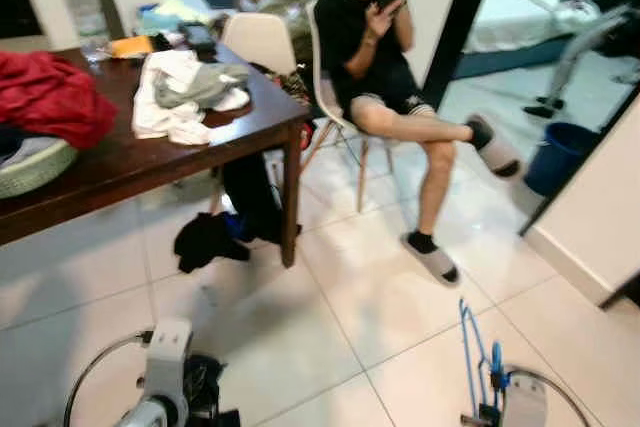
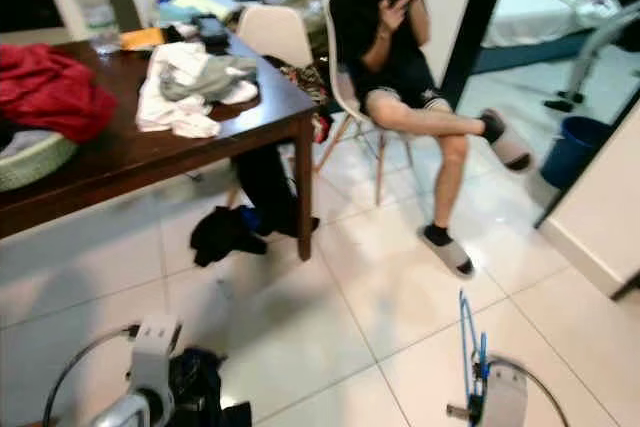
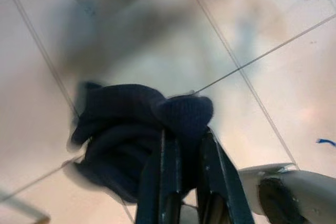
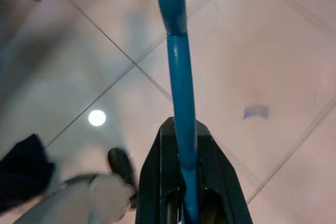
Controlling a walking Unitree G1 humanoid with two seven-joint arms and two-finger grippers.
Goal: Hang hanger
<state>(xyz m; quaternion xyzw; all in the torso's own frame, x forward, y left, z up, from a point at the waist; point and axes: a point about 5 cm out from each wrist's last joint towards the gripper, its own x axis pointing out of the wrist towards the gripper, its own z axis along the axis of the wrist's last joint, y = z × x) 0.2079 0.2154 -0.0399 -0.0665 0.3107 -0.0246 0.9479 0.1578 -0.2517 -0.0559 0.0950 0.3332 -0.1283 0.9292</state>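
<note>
Looking from left eye view: right hand (image 1: 478, 415) low over tiled floor (image 1: 340, 317), blue hanger (image 1: 472, 347) sticking up from it; person (image 1: 385, 57) seated beside worktop (image 1: 200, 152). Left wrist: left hand (image 3: 184, 150) clamped on dark cloth (image 3: 126, 140). Right wrist: fingers (image 4: 157, 182) closed around hanger shaft.

Blue hanger (image 4: 178, 77), dark navy garment (image 3: 131, 140), red cloth (image 1: 50, 97), brown table (image 1: 150, 162).

One blue hanger (image 1: 468, 347), three white chairs (image 1: 262, 42), one person (image 1: 380, 57).
</note>
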